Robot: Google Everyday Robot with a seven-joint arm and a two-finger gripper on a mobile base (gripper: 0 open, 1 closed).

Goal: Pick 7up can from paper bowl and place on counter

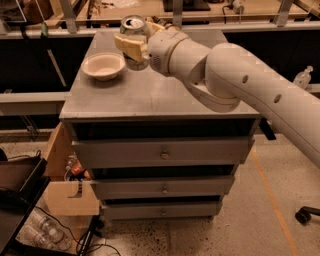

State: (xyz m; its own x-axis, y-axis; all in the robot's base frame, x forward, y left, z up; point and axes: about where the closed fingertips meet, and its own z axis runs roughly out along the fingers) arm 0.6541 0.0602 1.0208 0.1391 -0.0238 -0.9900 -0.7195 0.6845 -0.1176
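a robotics lab or workshop: a grey three-drawer cabinet with a flat counter stands on a speckled floor marked by an orange tape line. wooden workbenches stand behind, with cardboard boxes and loose cables beside it. the gripper, above the counter's far left, clasps the 7up can.

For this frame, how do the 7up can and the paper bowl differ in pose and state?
The silvery-green aluminium 7up can stands upright and tall; the off-white round paper bowl is low and wide. The can is clamped in the tool beside the bowl; the bowl sits free and empty on the grey counter. The can's top is shiny metal; the bowl is matte. Both are round.
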